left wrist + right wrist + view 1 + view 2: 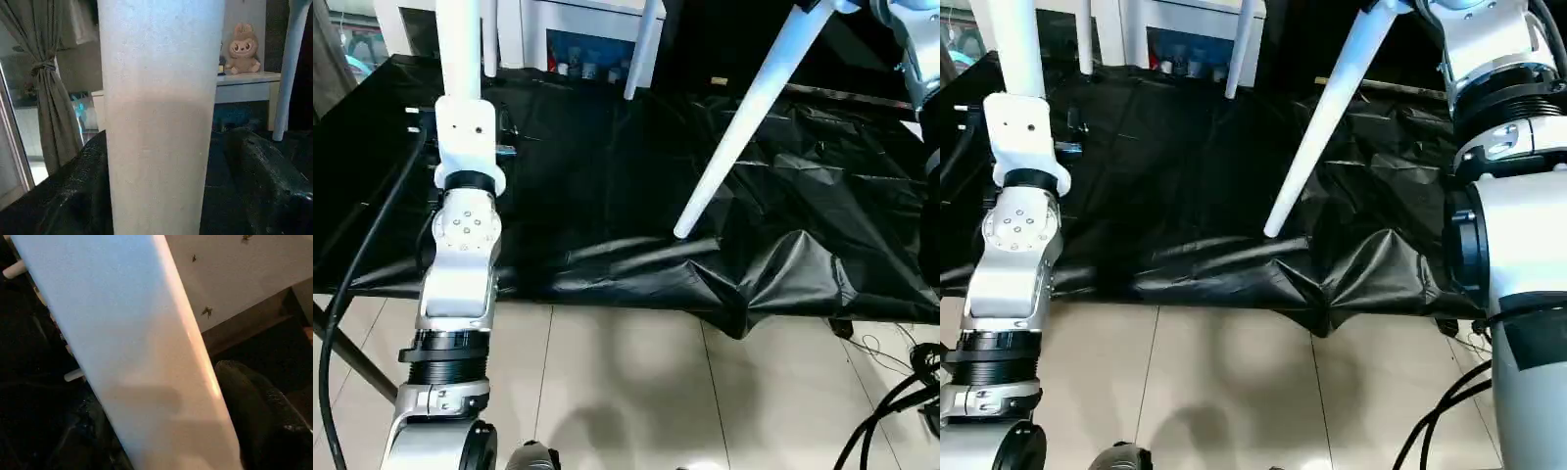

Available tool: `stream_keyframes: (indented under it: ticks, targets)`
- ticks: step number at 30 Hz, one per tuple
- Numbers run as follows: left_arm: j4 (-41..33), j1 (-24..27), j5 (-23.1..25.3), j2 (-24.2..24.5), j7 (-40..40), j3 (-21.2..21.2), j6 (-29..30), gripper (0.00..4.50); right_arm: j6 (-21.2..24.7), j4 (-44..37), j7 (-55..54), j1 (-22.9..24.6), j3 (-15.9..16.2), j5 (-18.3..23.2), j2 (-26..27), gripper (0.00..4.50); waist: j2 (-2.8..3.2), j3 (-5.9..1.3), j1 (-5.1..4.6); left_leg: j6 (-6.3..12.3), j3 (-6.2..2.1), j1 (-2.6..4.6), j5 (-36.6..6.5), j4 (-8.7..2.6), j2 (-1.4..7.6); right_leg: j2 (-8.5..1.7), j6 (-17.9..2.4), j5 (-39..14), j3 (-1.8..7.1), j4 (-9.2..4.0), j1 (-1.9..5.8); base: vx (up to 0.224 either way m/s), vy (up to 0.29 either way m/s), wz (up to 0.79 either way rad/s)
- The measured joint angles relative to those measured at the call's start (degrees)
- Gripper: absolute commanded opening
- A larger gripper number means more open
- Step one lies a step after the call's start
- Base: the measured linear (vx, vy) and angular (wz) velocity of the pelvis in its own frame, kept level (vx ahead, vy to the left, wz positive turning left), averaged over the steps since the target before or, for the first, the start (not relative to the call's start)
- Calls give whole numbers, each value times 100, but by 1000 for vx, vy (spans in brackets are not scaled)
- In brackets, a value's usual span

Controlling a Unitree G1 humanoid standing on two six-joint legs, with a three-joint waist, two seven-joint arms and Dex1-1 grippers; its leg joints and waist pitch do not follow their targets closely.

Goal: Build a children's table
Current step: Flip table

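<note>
Black sheeting drapes the big table above a pale tiled floor. Left gripper holds an upright white leg, its black fingers on either side. Right gripper clamps a slanted leg, tip just above the sheeting. Probably next comes setting the table down on its legs: best keep it steady and level.
</note>
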Motion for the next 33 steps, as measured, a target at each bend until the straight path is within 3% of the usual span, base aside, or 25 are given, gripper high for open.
stream_keyframes:
  ticks: [3, 6, 9, 10, 13, 14, 18, 33]
  targets:
    - [0, 0, -9, 4, 0, 15, -2, 299, -18, -4, -6, 10, 0, -5, -2, 280, 0, 0, -1, 0, 0, 0, 0, 0, 0, 0, 0, 0, 0, 0, 0, 0, 0, 0]
    - [1, 0, -23, 7, 1, 22, -3, 279, -41, -7, -26, 28, -22, 18, 5, 350, 0, 0, 0, 0, 0, 1, 0, 0, 0, 0, 0, 0, 0, 0, 0, 0, 0, 0]
    - [1, 0, -62, 22, 3, 35, -14, 246, -111, -19, -32, 123, -264, 272, 80, 361, 3, 2, 8, 0, 0, 1, 0, 0, -2, 0, 0, 0, 3, 0, 1, 0, 0, 0]
    - [1, 0, -76, 22, 3, 31, -15, 233, -170, -33, -14, 138, -279, 296, 100, 390, 4, 2, 11, 0, 0, 0, 0, 0, -2, 0, 0, 1, 1, 0, 1, 0, 0, 0]
    - [4, 3, -112, 25, 3, 26, -16, 226, -267, -62, 6, 197, -353, 401, 162, 400, 5, 3, 12, 0, -1, 0, 0, 0, -2, 0, -2, 2, 1, 0, 1, 0, 0, 0]
    - [9, 12, -113, 24, 3, 23, -16, 196, -296, -107, -3, 231, -357, 413, 180, 410, 8, 5, 17, 0, -1, -1, 0, 0, -2, 0, -3, 2, 0, 0, 1, 0, 0, 0]
    - [62, 51, -204, 32, 2, 19, -17, 181, -476, -176, -15, 362, -475, 520, 219, 445, 13, 8, 74, 0, -5, -2, 0, 0, -2, 0, -4, 8, -3, -1, 4, 0, 0, 0]
    - [679, -140, -383, 289, -27, 106, -403, 175, -1572, -1303, 717, 1359, -958, 1372, 448, 450, 23, 9, 128, -15, -7, 20, 10, -3, 5, 7, -3, 23, -8, -4, 21, 0, 0, 0]
